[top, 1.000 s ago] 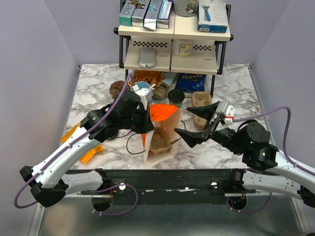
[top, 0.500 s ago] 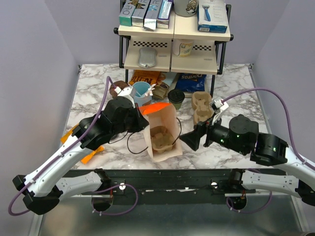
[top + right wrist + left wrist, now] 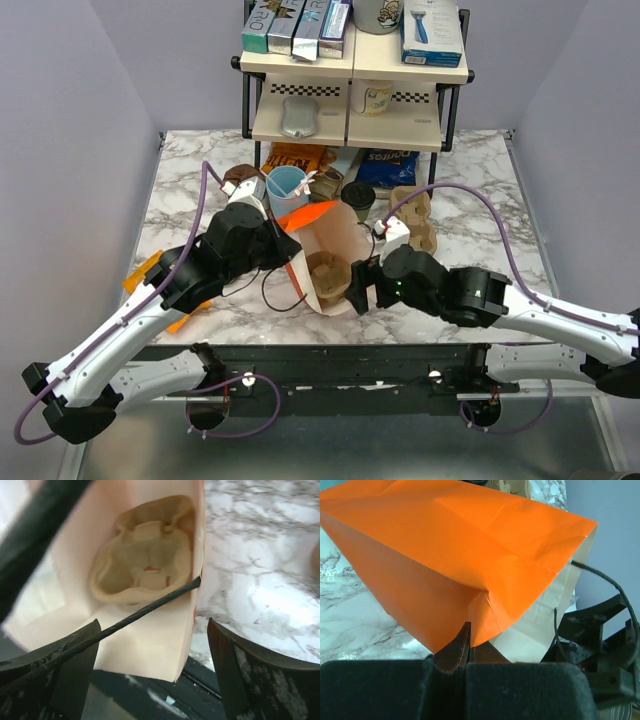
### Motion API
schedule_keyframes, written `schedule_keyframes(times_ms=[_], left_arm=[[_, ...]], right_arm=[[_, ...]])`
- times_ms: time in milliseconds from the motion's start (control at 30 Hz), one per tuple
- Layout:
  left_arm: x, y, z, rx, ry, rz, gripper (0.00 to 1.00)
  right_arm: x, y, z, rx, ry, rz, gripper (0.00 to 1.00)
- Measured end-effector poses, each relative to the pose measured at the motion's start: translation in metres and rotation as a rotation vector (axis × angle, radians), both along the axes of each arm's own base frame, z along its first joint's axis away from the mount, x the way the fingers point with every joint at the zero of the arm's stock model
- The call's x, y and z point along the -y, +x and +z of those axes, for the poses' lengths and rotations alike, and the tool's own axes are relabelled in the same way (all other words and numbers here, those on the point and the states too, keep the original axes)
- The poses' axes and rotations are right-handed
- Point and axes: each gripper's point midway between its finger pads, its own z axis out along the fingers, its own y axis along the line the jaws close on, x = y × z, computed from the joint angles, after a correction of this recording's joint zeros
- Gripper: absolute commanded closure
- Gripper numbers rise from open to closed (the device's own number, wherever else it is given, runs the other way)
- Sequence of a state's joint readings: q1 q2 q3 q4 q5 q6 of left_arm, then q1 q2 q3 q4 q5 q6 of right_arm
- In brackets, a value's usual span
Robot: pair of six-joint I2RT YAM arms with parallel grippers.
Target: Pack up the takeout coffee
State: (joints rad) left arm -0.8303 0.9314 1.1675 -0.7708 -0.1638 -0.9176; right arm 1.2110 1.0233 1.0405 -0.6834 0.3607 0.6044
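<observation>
At the centre of the overhead view, a paper bag [image 3: 338,232] with an orange outside and a pale lining sits on the marble table [image 3: 190,180], its mouth open toward the camera. A brown moulded-pulp cup carrier [image 3: 327,277] lies inside it. The left gripper [image 3: 468,642] is clamped tight on a fold of the bag's orange side, at the left of the bag. The right gripper [image 3: 152,630] has its fingers spread wide at the bag's mouth, with the bag's near corner between them; I cannot tell whether they touch it. The bag's thin black cord handle crosses the opening. The takeout coffee [image 3: 358,195], dark-sided with a black lid, stands upright on the table above the bag in the frame. It is in front of the shelf rack [image 3: 350,120], between a light blue cup [image 3: 287,183] and a second pulp carrier [image 3: 412,203], and apart from both grippers.
</observation>
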Motion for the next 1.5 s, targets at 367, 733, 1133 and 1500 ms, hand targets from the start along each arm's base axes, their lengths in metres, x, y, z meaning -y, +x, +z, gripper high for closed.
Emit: schedule_keyframes(times_ms=[367,733,1133,1500], left_arm=[[0.003,-0.003,-0.002,0.045,0.015,-0.069,0.88],[-0.004,-0.027,0.02,0.098,0.092,-0.236,0.01],[-0.044,-0.051,0.082,0.271,0.134,-0.274,0.01],[-0.023,-0.036,0.008,0.096,0.239,-0.301,0.01]], right_arm=[[0.017,0.03,-0.022,0.082,-0.164,-0.148,0.92],[0.022,0.036,0.032,0.282,-0.208,0.017,0.99],[0.043,0.053,0.027,0.468,-0.469,0.127,0.99],[0.033,0.06,0.034,0.432,-0.492,0.082,0.99]])
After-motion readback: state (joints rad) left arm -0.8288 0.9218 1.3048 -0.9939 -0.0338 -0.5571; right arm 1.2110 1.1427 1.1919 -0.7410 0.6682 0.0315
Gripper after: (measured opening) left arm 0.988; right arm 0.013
